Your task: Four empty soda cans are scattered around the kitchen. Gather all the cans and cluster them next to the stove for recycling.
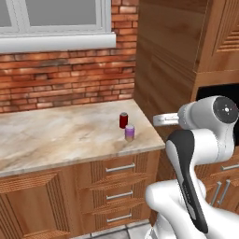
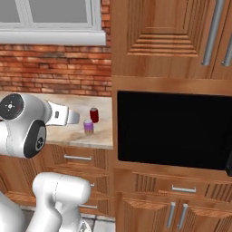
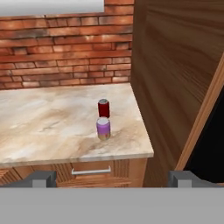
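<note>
- The marble counter [image 1: 56,135] runs under the brick wall [image 1: 65,84] and window [image 1: 56,23], and ends at its right edge against a tall wooden cabinet [image 1: 163,60] that houses a black built-in oven front [image 2: 172,129].
- The arm's gripper [image 3: 111,178] hangs well apart from the counter, its dark finger tips spread wide at the bottom of the hand view with nothing between them.
- A red soda can [image 1: 123,120] stands upright near the counter's right end, about midway between the back wall and the front edge.
- A purple can [image 1: 129,133], just as small, stands upright just beside the red one, toward the front edge; whether they touch I cannot tell.
- Judged as empty, the red can should be very light, thin-walled, smooth and easy to dent or tip; a grip across its round body at mid-height, squeezed gently, looks best.
- The purple can stands between the gripper and the red one, so a straight approach from the front risks knocking it; the cabinet's side also crowds the right.
</note>
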Available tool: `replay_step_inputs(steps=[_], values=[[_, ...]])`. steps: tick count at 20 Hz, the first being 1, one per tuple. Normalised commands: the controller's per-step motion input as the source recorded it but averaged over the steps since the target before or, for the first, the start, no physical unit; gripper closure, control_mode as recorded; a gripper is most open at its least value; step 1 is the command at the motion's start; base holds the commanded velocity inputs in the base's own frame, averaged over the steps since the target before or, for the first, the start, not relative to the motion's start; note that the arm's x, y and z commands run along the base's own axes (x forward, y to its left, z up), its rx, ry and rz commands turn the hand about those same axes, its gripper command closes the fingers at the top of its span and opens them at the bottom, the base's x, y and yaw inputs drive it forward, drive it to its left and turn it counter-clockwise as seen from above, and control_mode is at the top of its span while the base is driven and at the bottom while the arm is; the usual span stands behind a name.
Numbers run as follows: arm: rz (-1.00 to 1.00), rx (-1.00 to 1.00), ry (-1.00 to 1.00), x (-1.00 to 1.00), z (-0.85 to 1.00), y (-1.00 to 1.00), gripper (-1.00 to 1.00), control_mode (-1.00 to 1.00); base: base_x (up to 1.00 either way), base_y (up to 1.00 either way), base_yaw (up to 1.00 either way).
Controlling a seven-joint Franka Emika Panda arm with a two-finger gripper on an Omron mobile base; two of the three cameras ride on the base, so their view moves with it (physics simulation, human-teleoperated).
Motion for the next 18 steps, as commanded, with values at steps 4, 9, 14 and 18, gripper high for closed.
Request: replay_step_inputs(steps=[4,9,14,18], values=[[0.00,0.00,0.00,0.00,0.00,0.00,-1.00,1.00,0.00,0.36,0.00],[0.00,-0.06,0.00,0.01,-0.01,0.41,-1.00,-1.00,0.00,0.00,0.00],[-0.01,-0.03,0.10,0.18,0.00,0.22,-1.00,-1.00,0.00,0.00,0.00],[-0.01,0.00,0.09,0.36,0.00,0.00,-1.00,-1.00,0.00,0.00,0.00]])
